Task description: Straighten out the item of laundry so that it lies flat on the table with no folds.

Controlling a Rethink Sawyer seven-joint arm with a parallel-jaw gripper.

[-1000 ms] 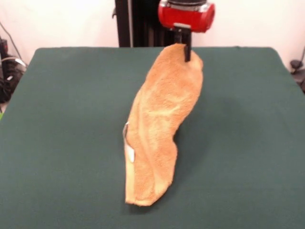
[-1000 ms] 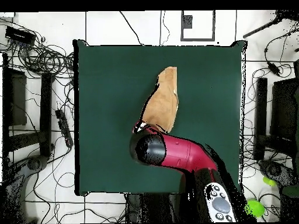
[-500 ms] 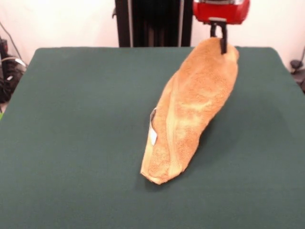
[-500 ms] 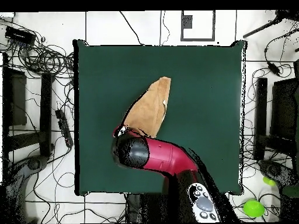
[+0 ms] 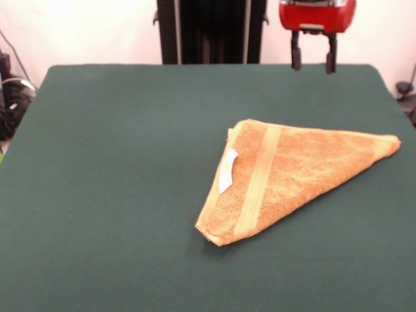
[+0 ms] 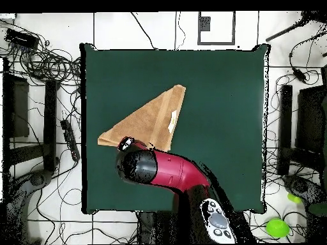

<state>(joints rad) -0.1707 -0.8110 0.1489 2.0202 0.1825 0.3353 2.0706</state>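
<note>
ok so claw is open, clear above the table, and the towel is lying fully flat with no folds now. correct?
Not quite. The towel is down on the table, but it is folded into a triangle, not flat and unfolded; the front view shows the doubled edge by the white label. The rest holds: the claw is open and clear above the table, holding nothing.
</note>
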